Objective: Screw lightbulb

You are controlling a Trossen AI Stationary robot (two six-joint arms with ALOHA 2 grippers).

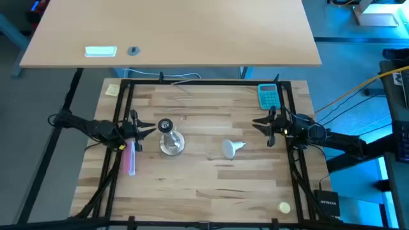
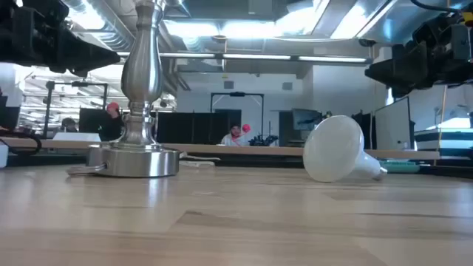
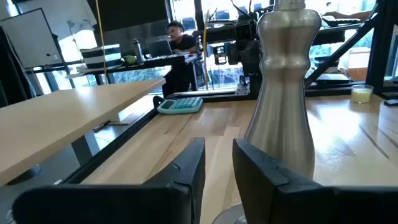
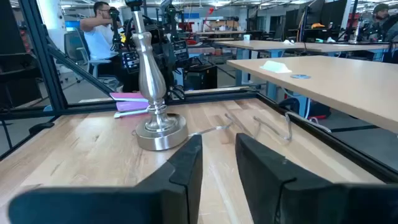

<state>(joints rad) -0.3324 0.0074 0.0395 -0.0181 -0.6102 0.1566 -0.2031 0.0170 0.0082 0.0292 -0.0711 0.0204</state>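
The white lightbulb (image 1: 231,149) (image 2: 336,148) lies on its side on the wooden table, right of centre. Its globe rests on the wood and its narrow neck points toward the right arm. The silvery socket stand (image 1: 170,138) (image 2: 140,96) (image 4: 152,93) stands upright on its round base, left of centre. My left gripper (image 1: 152,128) (image 3: 219,163) hovers partly open just left of the stand, pointing at it. My right gripper (image 1: 257,123) (image 4: 217,163) hovers partly open to the right of the bulb and a little farther back. Neither gripper holds anything.
A teal calculator (image 1: 268,96) lies at the far right. A pink object (image 1: 131,156) lies near the left arm. There is a yellow note (image 1: 112,89) at the far left and a small pale round thing (image 1: 284,206) at the near right. A black frame (image 1: 204,82) borders the table.
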